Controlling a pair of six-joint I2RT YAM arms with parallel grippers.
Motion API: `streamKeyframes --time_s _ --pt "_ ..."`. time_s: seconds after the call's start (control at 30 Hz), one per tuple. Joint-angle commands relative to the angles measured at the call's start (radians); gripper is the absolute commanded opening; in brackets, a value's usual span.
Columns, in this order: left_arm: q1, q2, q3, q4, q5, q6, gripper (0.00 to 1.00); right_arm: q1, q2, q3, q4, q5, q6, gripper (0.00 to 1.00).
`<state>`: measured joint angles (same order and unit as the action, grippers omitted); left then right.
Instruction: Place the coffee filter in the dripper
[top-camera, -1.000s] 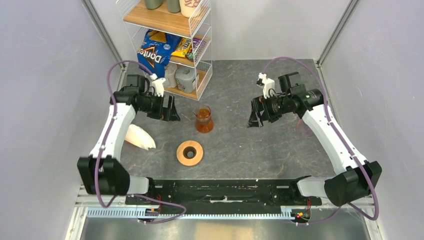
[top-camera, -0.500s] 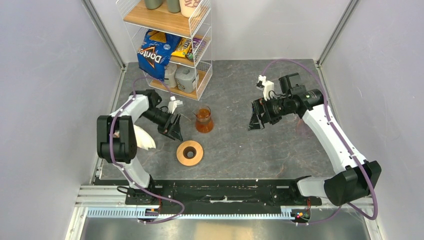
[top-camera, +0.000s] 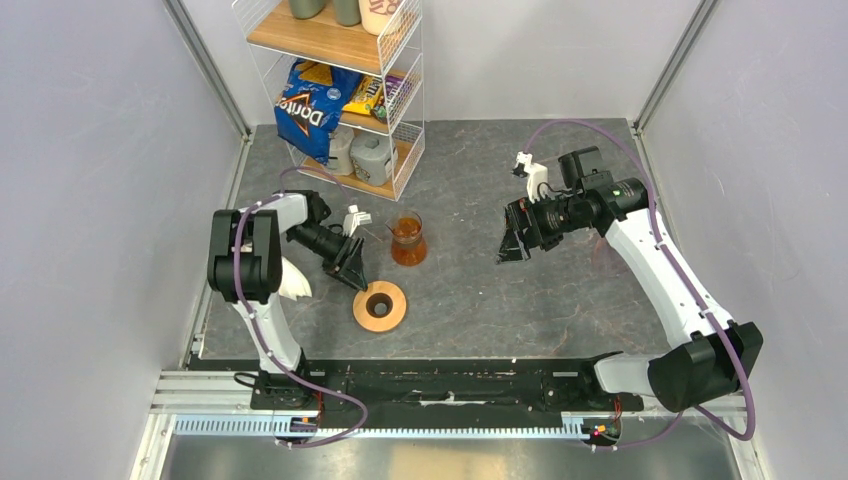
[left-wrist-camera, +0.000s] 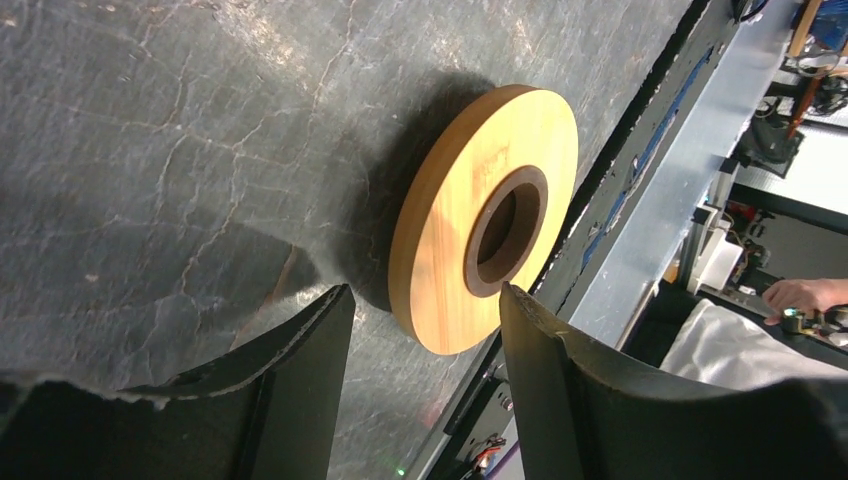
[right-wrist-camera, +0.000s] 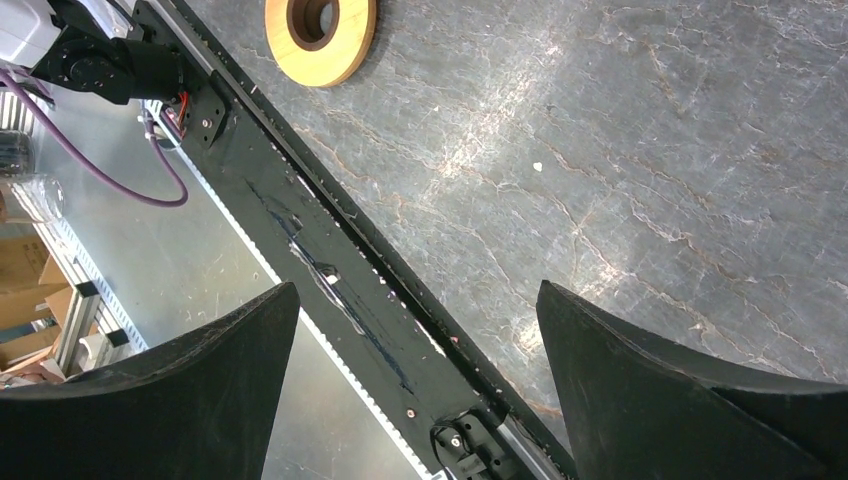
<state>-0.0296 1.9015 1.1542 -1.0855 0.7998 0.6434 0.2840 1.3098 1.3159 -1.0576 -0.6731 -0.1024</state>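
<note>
Orange-brown dripper (left-wrist-camera: 445, 210) sits just beyond the left hand (left-wrist-camera: 425, 295), which is partly open and empty.

The top external camera looks down from above and behind my bases, covering the whole grey table (top-camera: 500, 300), both arms and the wire shelf (top-camera: 340, 90) at the far side. My left wrist camera sits low and close, facing out between the parted fingers of my left gripper (left-wrist-camera: 425, 300) at the dripper (left-wrist-camera: 485, 215), which fills mid-frame. My right wrist camera rides higher and well apart, looking down between the spread fingers of my right gripper (right-wrist-camera: 417, 290) toward the black base rail (right-wrist-camera: 330, 270); all three views share the dripper and the table around it.
</note>
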Motion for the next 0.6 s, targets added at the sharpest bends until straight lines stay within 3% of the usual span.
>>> streamKeyframes --time_s 0.0,0.2,0.57 --pt "-0.004 0.042 0.03 0.003 0.045 0.058 0.62 -0.005 -0.02 0.016 -0.007 -0.031 -0.016 0.97" --pt "-0.006 0.081 0.042 -0.034 0.081 0.07 0.56 -0.006 -0.01 0.02 -0.005 -0.031 -0.023 0.97" --pt "-0.004 0.066 0.049 -0.114 0.13 0.141 0.3 -0.006 0.002 0.03 -0.006 -0.037 -0.029 0.97"
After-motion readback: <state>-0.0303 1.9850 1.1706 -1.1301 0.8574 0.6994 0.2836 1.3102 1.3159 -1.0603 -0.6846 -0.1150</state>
